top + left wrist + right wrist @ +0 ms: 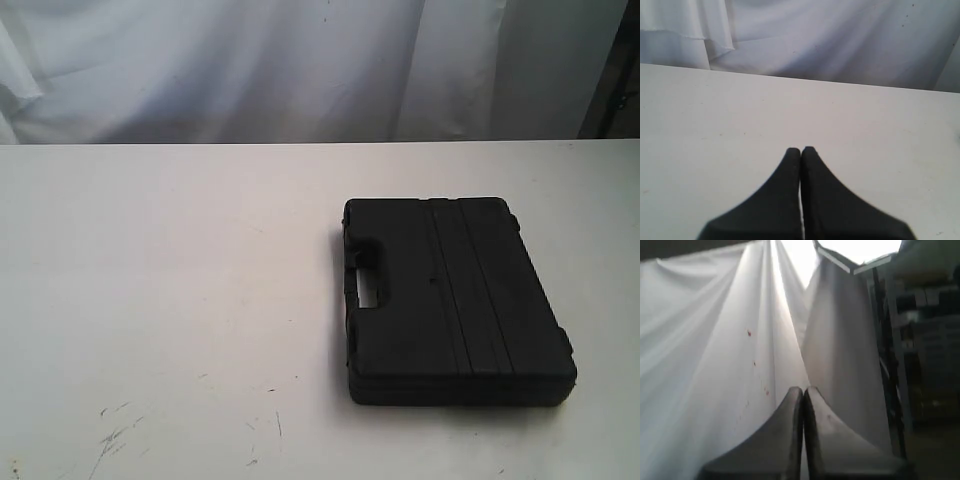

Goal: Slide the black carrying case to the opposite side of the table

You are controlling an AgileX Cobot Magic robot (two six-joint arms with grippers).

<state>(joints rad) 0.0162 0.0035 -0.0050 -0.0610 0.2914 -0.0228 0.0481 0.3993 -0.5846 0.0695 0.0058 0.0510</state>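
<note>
The black case (455, 300) lies flat on the right half of the white table (170, 290) in the exterior view, its cut-out handle facing left and ribbed stripes running along the lid. Neither arm appears in the exterior view. My left gripper (801, 150) is shut with nothing between its fingers and points over bare tabletop; the case does not show in its view. My right gripper (803, 390) is shut too, empty, and points at hanging white cloth, with neither table nor case in its view.
A white curtain (300, 70) hangs behind the table's far edge. Dark scratches (115, 435) mark the tabletop at the front left. Dark shelving (920, 355) stands beside the cloth in the right wrist view.
</note>
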